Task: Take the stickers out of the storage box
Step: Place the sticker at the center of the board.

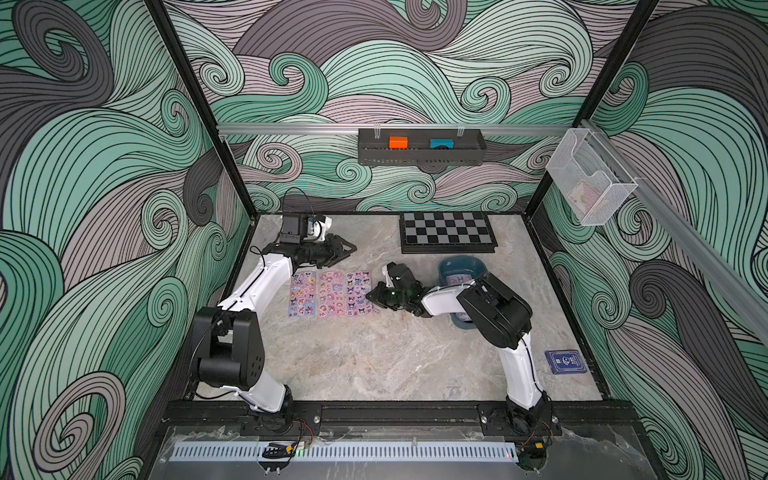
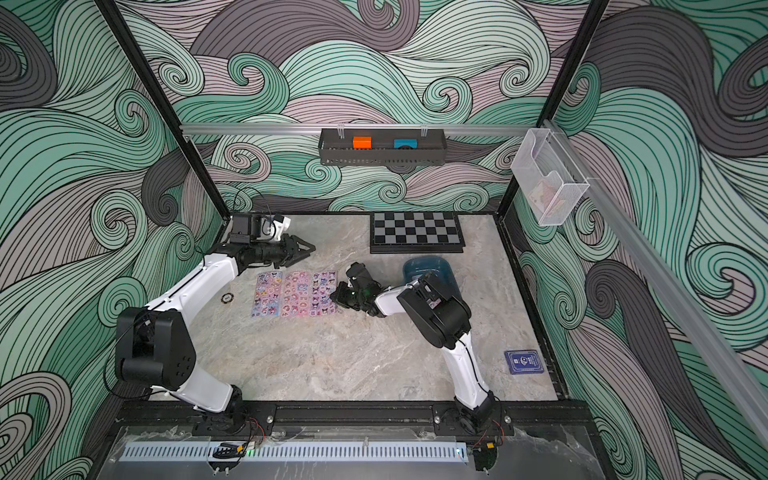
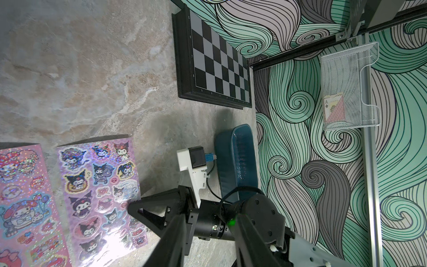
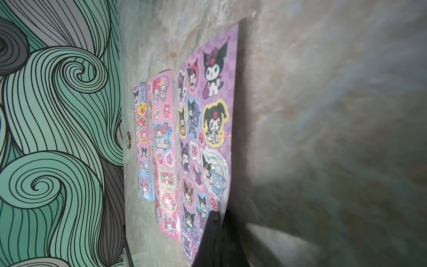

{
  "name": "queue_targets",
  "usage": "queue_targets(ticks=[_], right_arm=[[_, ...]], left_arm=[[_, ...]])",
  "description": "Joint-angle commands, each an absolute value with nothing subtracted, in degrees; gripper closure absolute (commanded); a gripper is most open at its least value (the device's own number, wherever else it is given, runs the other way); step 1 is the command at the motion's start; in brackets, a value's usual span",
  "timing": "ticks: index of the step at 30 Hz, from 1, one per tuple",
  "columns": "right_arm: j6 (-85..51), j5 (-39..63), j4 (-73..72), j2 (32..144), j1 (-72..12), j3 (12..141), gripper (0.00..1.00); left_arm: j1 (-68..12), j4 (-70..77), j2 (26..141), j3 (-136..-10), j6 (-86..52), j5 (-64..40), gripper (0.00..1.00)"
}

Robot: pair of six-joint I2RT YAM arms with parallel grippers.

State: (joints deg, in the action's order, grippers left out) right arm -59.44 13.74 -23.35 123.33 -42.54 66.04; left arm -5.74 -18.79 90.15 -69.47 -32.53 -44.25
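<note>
3 stickers (image 1: pixel 330 294) sheets are out, flat on the marble table (image 1: pixel 374 365), side by side left of centre in both top views: a bluish-purple one, a pink one, then the purple sheet (image 1: pixel 358 293). The storage box (image 1: pixel 453 266) sits right of centre, just below the chessboard (image 1: pixel 448 230), and is mostly covered by the right arm. A pale printed sheet (image 1: pixel 456 279) shows inside it.

The right gripper (image 1: pixel 371 298) is low at the right edge of the purple sheet, jaws clenched. In the right wrist view its fingertips (image 4: pixel 215 228) overlap that sheet's near corner; can't tell whether they pinch it.

The left gripper (image 1: pixel 348 249) hangs above the sheets' upper ends, upper left of the table, jaws parted with nothing between them.

A dark blue card pack (image 1: pixel 567 362) lies at the table's lower right, well apart from the box. A small round chip (image 2: pixel 226 297) sits just left of the sheets.
</note>
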Motion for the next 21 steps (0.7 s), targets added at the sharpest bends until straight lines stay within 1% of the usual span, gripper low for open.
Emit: queue_targets(ticks=[1, 11, 13, 16, 17, 19, 21], right_arm=[[-60.4, 12.2, -23.5, 125.9, -44.2, 68.8, 0.99], [-60.3, 12.0, -23.3, 125.3, -44.3, 68.4, 0.98], [-60.3, 12.1, -23.5, 125.1, -44.4, 68.3, 0.92], [-60.1, 11.8, -23.7, 124.3, -44.5, 67.9, 0.88], [-59.8, 11.6, -23.5, 123.8, -44.5, 67.7, 0.84], [-58.8, 10.9, -22.2, 122.4, -44.5, 67.3, 0.73], [-57.4, 9.6, -20.8, 120.5, -44.4, 66.5, 0.65]], left_arm=[[-5.3, -18.8, 90.3, -70.0, -30.9, -45.3, 0.6], [-5.3, -19.2, 90.1, -70.2, -30.7, -45.3, 0.6], [-5.3, -19.3, 90.0, -70.2, -30.7, -45.3, 0.6], [-5.3, -19.3, 89.8, -70.2, -30.7, -45.3, 0.6], [-5.3, -19.3, 89.8, -70.2, -30.7, -45.4, 0.6], [-5.3, -19.4, 89.8, -70.2, -30.7, -45.4, 0.6], [-5.3, -19.4, 89.9, -70.2, -30.7, -45.4, 0.6]])
